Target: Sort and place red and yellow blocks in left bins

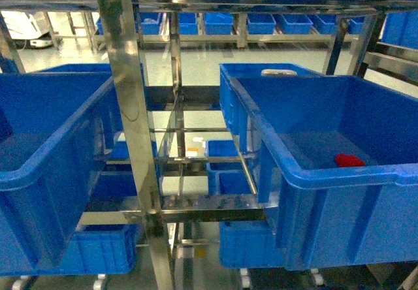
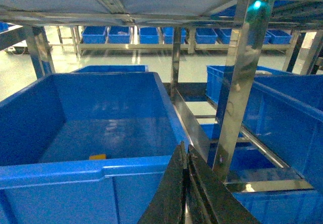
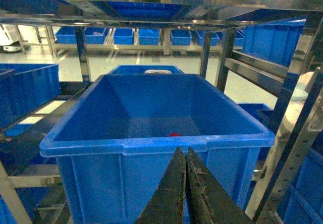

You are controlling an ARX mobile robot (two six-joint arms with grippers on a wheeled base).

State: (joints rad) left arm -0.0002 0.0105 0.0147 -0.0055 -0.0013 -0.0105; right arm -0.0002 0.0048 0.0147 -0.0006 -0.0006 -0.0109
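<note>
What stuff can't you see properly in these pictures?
- Small yellow plastic block, left wrist view: the large blue plastic crate's near rim hides its lower part, so studs can't be counted.
- Small red plastic block, right wrist view: mostly behind the right blue crate's rim; clearer in the head view.
- Left gripper and right gripper: only closed fingertips show; the bottom edge cuts the rest.

The blue crates (image 1: 307, 172) are showing smooth, slightly glossy moulded plastic. The rack posts (image 1: 134, 140) are gleaming as polished, mirror-like metal. The red block (image 1: 349, 160) is looking like shiny plastic. The pale floor (image 1: 196, 58) is reflecting light, smooth and glossy.
</note>
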